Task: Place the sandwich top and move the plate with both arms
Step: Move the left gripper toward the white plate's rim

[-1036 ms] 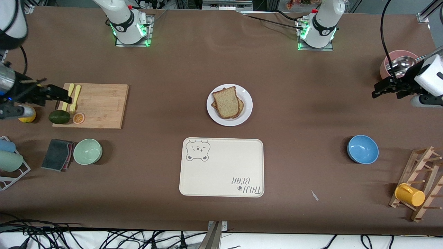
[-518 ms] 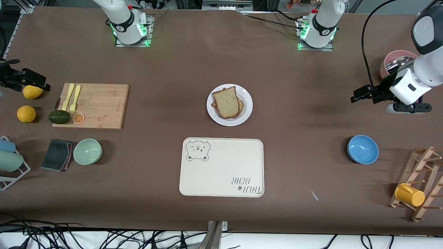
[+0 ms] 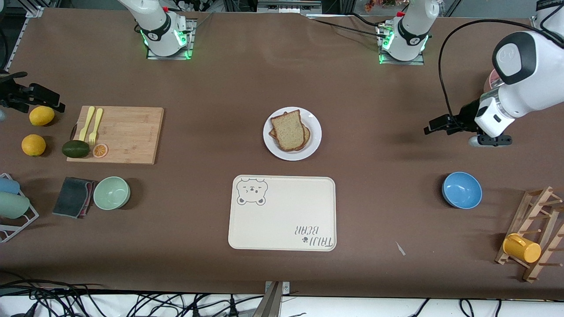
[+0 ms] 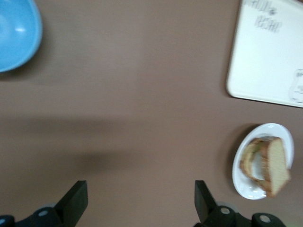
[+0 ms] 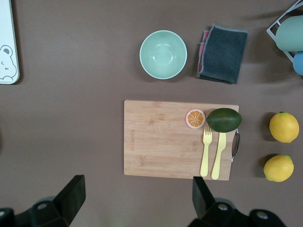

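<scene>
The sandwich top (image 3: 288,130), a pale tan slice, lies on a stack on the white plate (image 3: 313,145) at the table's middle. Both also show in the left wrist view, the slice (image 4: 278,164) on the plate (image 4: 244,182). My left gripper (image 3: 429,127) is open and empty over bare table, toward the left arm's end, well apart from the plate; its wrist view shows it open (image 4: 140,198). My right gripper (image 3: 53,101) is open and empty above a lemon (image 3: 42,116) at the right arm's end; its wrist view shows it open (image 5: 137,198).
The cream bear tray (image 3: 282,213) lies nearer the camera than the plate. A blue bowl (image 3: 461,189) and a mug rack (image 3: 535,233) are at the left arm's end. A cutting board (image 3: 128,134) with a fork and a knife, an avocado (image 3: 75,149), a green bowl (image 3: 111,193) and a cloth (image 3: 72,196) are at the right arm's end.
My left gripper has moved steadily toward the plate. My right gripper drew back from the cutting board's edge toward the table's end, then held still. Plate and bread have not moved.
</scene>
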Tool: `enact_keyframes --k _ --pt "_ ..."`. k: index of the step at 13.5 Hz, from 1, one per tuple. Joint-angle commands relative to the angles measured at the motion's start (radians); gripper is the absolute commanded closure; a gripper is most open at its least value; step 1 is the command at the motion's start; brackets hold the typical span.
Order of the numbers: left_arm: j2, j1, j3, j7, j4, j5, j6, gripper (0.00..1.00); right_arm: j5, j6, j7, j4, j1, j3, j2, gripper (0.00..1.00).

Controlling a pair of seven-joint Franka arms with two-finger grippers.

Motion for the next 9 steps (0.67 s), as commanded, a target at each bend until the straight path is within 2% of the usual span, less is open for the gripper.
enact_keyframes --k 1,4,6,9 --pt "-0.018 0.056 -0.004 0.201 -0.078 -0.162 0.028 0.01 -0.015 -0.012 -0.001 -0.014 -0.002 0.009 -0.027 0.0" --pt "-0.012 0.044 -0.009 0.22 -0.124 -0.262 0.09 0.01 -0.014 -0.001 -0.001 -0.009 -0.002 0.009 -0.021 0.0" --pt "0.008 0.044 -0.04 0.229 -0.13 -0.3 0.101 0.01 -0.014 -0.01 -0.001 -0.006 0.001 0.015 -0.021 0.0" --pt "0.089 0.044 -0.043 0.338 -0.123 -0.4 0.102 0.01 -0.014 -0.01 -0.001 -0.005 0.0 0.021 -0.021 0.0"
